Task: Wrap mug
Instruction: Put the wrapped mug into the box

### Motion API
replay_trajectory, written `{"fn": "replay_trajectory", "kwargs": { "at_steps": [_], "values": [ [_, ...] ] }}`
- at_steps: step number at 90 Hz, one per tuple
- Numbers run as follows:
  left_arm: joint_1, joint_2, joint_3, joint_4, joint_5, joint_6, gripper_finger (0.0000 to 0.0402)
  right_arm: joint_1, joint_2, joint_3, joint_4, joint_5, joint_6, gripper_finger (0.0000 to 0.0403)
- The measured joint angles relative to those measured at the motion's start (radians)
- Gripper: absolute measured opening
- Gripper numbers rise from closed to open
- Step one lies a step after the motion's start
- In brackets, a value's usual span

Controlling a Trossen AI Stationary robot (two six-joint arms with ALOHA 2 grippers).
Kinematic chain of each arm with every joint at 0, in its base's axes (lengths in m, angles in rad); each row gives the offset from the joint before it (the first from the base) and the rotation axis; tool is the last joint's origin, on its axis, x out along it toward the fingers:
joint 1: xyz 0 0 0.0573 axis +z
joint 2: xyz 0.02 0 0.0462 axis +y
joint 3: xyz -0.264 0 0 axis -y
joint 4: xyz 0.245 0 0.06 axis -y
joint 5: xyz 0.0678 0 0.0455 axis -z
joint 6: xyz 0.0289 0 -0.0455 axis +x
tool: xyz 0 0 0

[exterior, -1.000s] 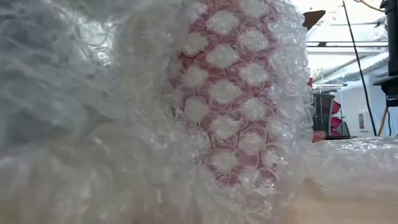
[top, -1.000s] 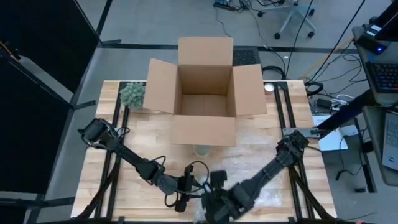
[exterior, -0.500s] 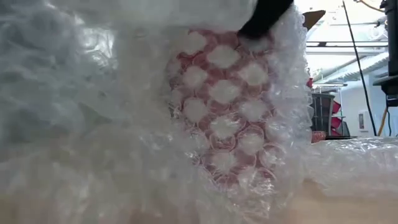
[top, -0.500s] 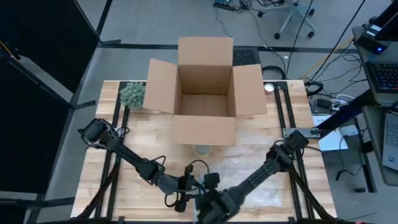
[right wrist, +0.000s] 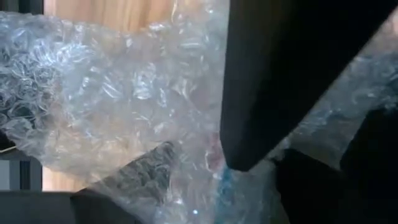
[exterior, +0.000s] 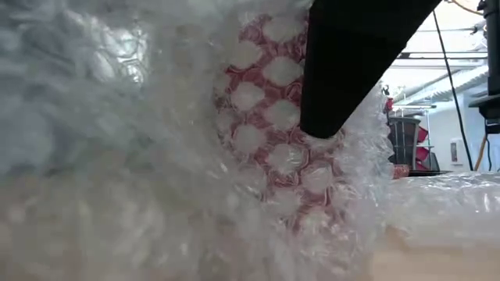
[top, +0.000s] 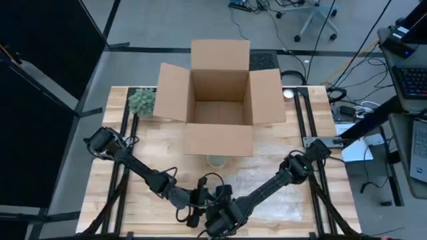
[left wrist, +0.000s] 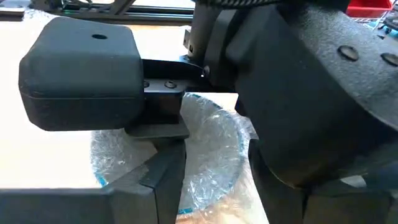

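I see the room first: a grey floor goes around the workplace, with cables on it at 3 o'clock, an office chair at 1 o'clock and a dark curtain along the 9 o'clock side. In the low view the far room shows only at the right edge, with a bright ceiling and dark shelves.

The wooden table takes the middle of the high view. At its 12 o'clock end stands an open cardboard box with all four flaps folded out. A small green plant stands just beside the box, at 10 o'clock. A small pale round thing sits on the wood just in front of the box; I cannot tell what it is.

Bubble wrap lies at the 6 o'clock edge of the table, and in the low view it fills nearly the whole picture. Inside it I see the mug, red and white through the bubbles, so the mug is at 6 o'clock between both arms, covered by the wrap.

The left claw is at 6 o'clock, just beside the bundle; I cannot tell how far it is open or what it holds. The right claw is close to it, and one dark finger presses from above on the wrap over the mug. For this claw also I cannot tell the opening.
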Motion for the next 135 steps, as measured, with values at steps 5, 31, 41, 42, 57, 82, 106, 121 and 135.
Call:
{"fn": "replay_trajectory", "kwargs": {
  "at_steps": [5, 31, 41, 42, 57, 82, 106, 121, 135],
  "values": [
    [0.0, 0.0, 0.0, 0.0, 0.003, -0.004, 0.0167, 0.0, 0.0, 0.0, 0.007, 0.001, 0.006, 0.0242],
    [-0.001, -0.008, 0.0, 0.014, 0.01, 0.0, 0.0167, -0.001, 0.0, 0.0, -0.027, -0.006, -0.001, 0.0119],
    [-0.004, -0.024, 0.001, 0.006, 0.018, -0.001, 0.0167, -0.001, 0.0, 0.0, -0.011, -0.036, 0.007, 0.0038],
    [-0.005, -0.027, 0.001, 0.006, 0.018, 0.002, 0.0167, -0.001, 0.0, 0.0, -0.01, -0.039, 0.008, 0.0031],
    [-0.023, -0.077, -0.002, -0.049, 0.014, -0.001, 0.0167, 0.006, 0.0, 0.003, 0.016, -0.02, -0.007, 0.0023],
    [-0.099, -0.244, -0.002, -0.274, 0.013, -0.131, 0.0167, 0.041, -0.024, 0.06, 0.016, -0.033, -0.053, 0.0014],
    [-0.184, -0.425, 0.0, -0.432, -0.005, -0.144, 0.0167, 0.094, -0.142, 0.072, 0.009, 0.032, -0.052, 0.0014],
    [-0.207, -0.502, 0.0, -0.465, -0.037, -0.136, 0.0167, 0.105, -0.242, 0.074, 0.027, 0.13, -0.083, 0.0014],
    [-0.218, -0.53, 0.0, -0.493, -0.063, -0.113, 0.0167, 0.109, -0.334, 0.074, 0.096, 0.196, -0.168, 0.0014]
  ]
}}
